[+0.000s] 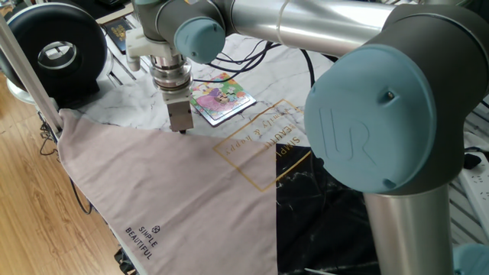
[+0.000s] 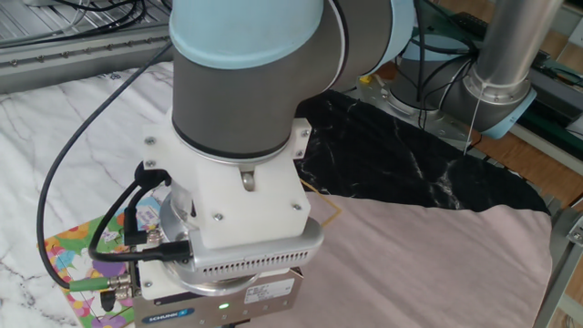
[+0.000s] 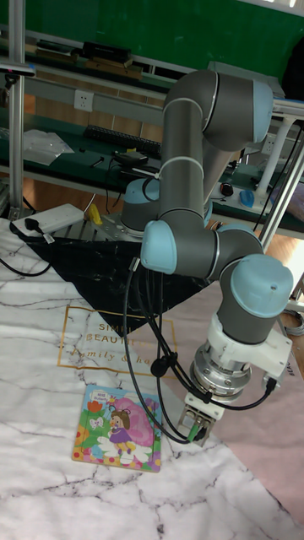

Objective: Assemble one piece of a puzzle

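The puzzle (image 1: 220, 98) is a small bright cartoon board with a pale border, lying flat on the marble top; it also shows in the tall view (image 3: 118, 428), and a corner of it in the other fixed view (image 2: 66, 262). My gripper (image 1: 182, 130) points straight down just left of the puzzle, at the upper edge of the pink cloth (image 1: 168, 191). Its fingers look pressed together into one narrow dark tip. In the tall view the gripper (image 3: 196, 434) hangs right of the puzzle, low over the surface. The piece does not show in any view. The wrist hides the fingertips in the other fixed view.
A gold-lettered cloth (image 1: 263, 134) lies beside the puzzle, with a black cloth (image 1: 321, 198) beyond it. A black round device (image 1: 57, 50) stands at the table's left edge behind a metal post (image 1: 27, 61). Cables (image 3: 148, 337) trail from the wrist.
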Tool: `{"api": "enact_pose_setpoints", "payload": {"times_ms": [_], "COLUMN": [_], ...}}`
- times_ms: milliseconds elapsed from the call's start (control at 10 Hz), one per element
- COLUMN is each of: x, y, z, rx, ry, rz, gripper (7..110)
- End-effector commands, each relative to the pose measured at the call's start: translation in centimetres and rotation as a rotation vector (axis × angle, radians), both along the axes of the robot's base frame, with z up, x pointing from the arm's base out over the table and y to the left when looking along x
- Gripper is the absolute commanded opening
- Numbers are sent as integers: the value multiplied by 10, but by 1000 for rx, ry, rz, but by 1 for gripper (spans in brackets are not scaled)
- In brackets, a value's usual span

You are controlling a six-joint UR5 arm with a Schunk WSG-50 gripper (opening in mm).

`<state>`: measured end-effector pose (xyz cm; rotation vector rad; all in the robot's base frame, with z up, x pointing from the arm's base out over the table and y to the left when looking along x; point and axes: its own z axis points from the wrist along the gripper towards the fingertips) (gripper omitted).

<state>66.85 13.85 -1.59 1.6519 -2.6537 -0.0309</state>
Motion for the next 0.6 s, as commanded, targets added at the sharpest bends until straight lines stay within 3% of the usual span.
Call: {"api": "enact_pose_setpoints", "payload": {"times_ms": [0, 500], "x": [-1, -2], "y": [-1, -3], "z": [3, 4], "rx": [1, -3], "ry": [1, 4], "rz": [-11, -31], "gripper": [22, 22]}}
